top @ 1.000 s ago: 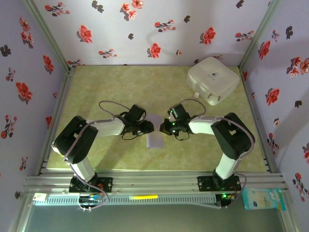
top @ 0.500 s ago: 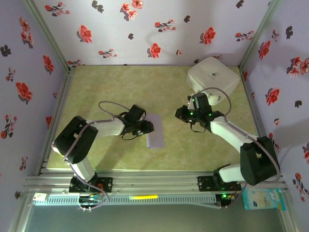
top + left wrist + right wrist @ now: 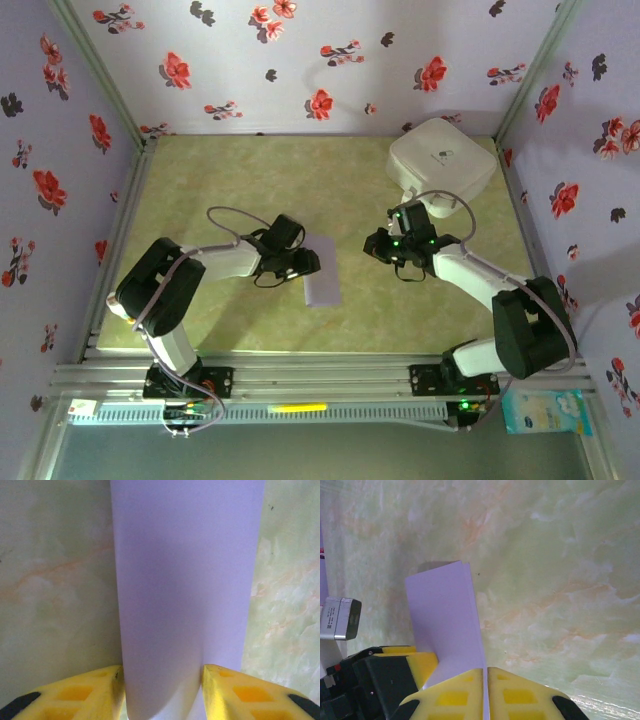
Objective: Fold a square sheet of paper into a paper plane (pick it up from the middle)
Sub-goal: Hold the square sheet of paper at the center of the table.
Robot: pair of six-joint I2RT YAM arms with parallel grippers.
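table (image 3: 240,180): green marble | on it: paper sheet (image 3: 324,283); white box (image 3: 442,165)

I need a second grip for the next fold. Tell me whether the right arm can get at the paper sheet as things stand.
Probably yes. The right tool sits apart, just right of the paper sheet, with bare table between. The left tool straddles the sheet's left side, leaving the right edge free.

Left tool (image 3: 314,263) half-spread, arm reaching inward; right tool (image 3: 371,245) fingers pressed together.
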